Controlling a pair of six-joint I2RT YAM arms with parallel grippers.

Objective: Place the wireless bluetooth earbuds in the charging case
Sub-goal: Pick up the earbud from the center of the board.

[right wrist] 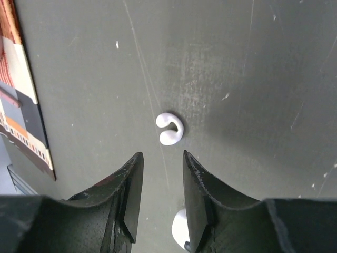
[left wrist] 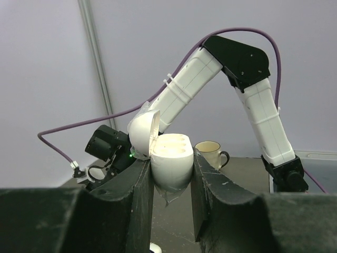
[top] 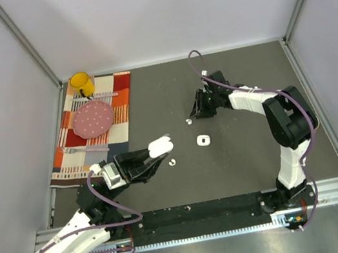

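White earbud (right wrist: 170, 128) lies on table (right wrist: 247, 79) just ahead of your right gripper (right wrist: 161, 156), fingers slightly parted, empty. Left gripper (left wrist: 171, 161) pinches open charging case (left wrist: 176, 147). Straddle bud squarely, close gently; glossy plastic likely slips.

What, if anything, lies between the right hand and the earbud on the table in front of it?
Nothing visible does. The earbud lies on the bare table, just ahead of the open right hand.

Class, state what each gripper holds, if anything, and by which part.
Left gripper: the open charging case, pinched across its lower body. Right gripper: nothing; open above an earbud.
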